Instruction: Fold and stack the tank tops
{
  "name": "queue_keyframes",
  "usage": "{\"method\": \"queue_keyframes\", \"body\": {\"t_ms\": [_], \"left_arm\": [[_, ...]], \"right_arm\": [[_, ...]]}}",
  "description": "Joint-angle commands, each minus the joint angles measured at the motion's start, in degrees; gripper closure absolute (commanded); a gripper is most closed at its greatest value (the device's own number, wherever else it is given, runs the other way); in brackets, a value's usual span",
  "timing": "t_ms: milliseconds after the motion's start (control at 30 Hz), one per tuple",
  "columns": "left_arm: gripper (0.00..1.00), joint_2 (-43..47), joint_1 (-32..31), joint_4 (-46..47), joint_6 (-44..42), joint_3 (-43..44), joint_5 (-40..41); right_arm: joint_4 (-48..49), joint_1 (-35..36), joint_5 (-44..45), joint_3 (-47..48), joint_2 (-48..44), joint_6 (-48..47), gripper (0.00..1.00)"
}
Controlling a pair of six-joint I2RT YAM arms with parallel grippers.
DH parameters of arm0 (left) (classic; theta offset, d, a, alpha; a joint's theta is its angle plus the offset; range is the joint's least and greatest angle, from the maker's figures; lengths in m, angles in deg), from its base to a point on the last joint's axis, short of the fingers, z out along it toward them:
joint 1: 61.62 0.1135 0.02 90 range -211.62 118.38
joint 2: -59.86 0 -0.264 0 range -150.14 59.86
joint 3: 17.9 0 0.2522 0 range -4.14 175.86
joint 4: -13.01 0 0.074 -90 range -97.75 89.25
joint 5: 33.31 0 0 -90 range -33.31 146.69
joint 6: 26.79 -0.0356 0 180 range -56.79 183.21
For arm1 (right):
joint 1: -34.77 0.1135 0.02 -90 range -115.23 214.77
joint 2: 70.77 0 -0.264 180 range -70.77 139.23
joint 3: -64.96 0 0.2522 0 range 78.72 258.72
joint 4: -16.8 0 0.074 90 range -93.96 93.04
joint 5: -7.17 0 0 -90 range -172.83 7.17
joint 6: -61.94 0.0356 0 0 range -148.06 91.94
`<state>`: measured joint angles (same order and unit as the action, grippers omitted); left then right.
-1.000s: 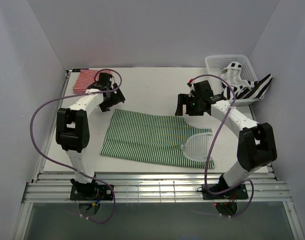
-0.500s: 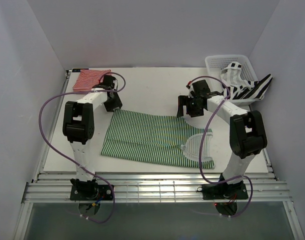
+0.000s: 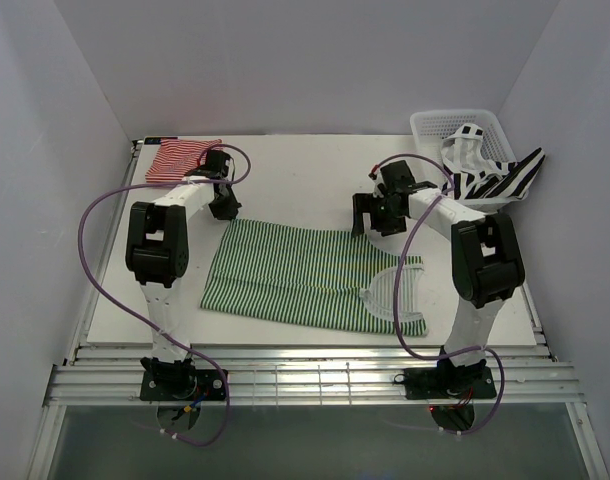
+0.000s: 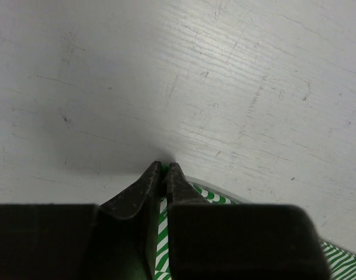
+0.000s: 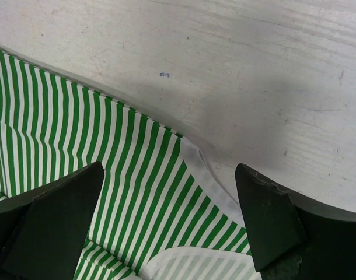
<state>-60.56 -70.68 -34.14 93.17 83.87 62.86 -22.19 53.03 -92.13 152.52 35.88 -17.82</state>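
Note:
The green-and-white tank top lies spread flat in the middle of the table. My left gripper is down at its far left corner. In the left wrist view that gripper is shut on the green-and-white tank top's edge, with striped cloth pinched between the fingers. My right gripper hovers open over the far right edge; its wrist view shows the gripper astride the green cloth and its white-trimmed border. The red-and-white tank top lies folded at the back left. The black-and-white tank top hangs out of the basket.
A white lattice basket stands at the back right corner, by the right wall. Bare white table lies between the two grippers. Purple cables loop beside both arms.
My left gripper has closed from wide open onto the green top's far left corner. The right gripper has shifted slightly toward the cloth's far right edge and stays open.

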Motion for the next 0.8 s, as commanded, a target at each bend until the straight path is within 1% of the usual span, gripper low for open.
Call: {"method": "queue_keyframes", "body": {"t_ms": [0,33,67,133,167,233,267,333,367,433,467,533,567,633,733,767], "left_arm": [[0.85,-1.13,0.18,0.69,-0.16,0.41,-1.07],[0.85,-1.13,0.18,0.87,-0.16,0.32,-1.51],[0.85,-1.13,0.27,0.87,-0.25,0.32,-1.86],[0.86,-1.22,0.18,0.95,-0.25,0.32,-2.13],[0.87,-1.31,0.18,1.04,-0.25,0.5,-2.22],[0.9,-1.22,0.27,0.95,-0.34,0.41,-1.78],[0.91,-1.22,0.18,1.04,-0.25,0.32,-1.69],[0.91,-1.13,0.36,0.95,-0.25,0.24,-1.6],[0.91,-1.13,0.36,0.87,-0.16,0.24,-1.78],[0.91,-1.04,0.45,0.87,0.02,0.06,-2.13],[0.91,-1.04,0.45,0.87,0.1,0.06,-2.22],[0.93,-0.96,0.45,0.87,0.1,-0.12,-2.13],[0.96,-1.04,0.45,0.87,0.02,-0.12,-2.04],[0.97,-0.96,0.45,0.87,-0.07,-0.03,-2.04],[0.98,-0.96,0.53,1.22,-0.16,0.15,-2.13],[0.98,-0.96,0.62,1.13,-0.16,0.23,-2.31]], "right_arm": [[0.19,-0.33,0.16,3.54,1.71,-1.01,0.0],[0.36,-0.33,-0.01,3.89,2.15,-1.01,0.0],[0.62,-0.33,-0.28,4.16,2.68,-1.1,0.05],[0.63,-0.42,-0.98,5.39,4.26,-1.1,0.09],[0.62,-0.42,-1.59,5.74,4.7,-1.1,0.19],[0.71,-0.33,-1.86,5.74,5.32,-0.49,0.28],[0.71,-0.42,-1.77,5.57,5.41,-0.31,0.36],[0.28,-0.42,-1.16,4.95,5.41,0.13,0.39],[0.1,-0.42,-0.03,4.6,5.41,0.22,0.44],[0.01,-0.33,0.86,3.81,5.06,0.57,0.47],[0.01,-0.33,1.38,3.55,5.06,0.66,0.53],[0.18,-0.42,1.65,3.28,5.06,0.66,0.57],[0.18,-0.42,1.57,3.37,5.23,0.57,0.62],[-0.16,-0.33,1.83,3.72,6.11,0.48,0.63],[-0.17,-0.51,1.83,4.42,6.99,0.48,0.68],[-0.34,-0.51,1.83,4.86,7.17,0.31,0.76]]}}
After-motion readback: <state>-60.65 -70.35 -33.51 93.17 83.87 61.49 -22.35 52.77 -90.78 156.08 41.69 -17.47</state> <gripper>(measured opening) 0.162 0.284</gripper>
